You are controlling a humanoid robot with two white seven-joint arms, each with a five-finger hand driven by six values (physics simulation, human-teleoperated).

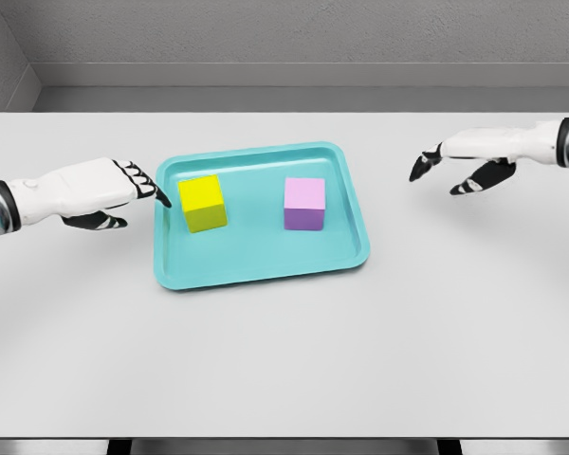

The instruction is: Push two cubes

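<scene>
Left hand [123, 190] is reaching over the teal tray [356, 256] rim, fingers loose, empty, tips just beside the yellow cube [202, 202] — a glancing shove risks spinning it. Right hand [465, 166] is hovering open, well apart from the pink cube [304, 203] — late contact, uneven push.

On the teal tray [266, 270] sit a yellow cube [203, 203] and, to its right, a pink-topped purple cube [304, 204].
</scene>
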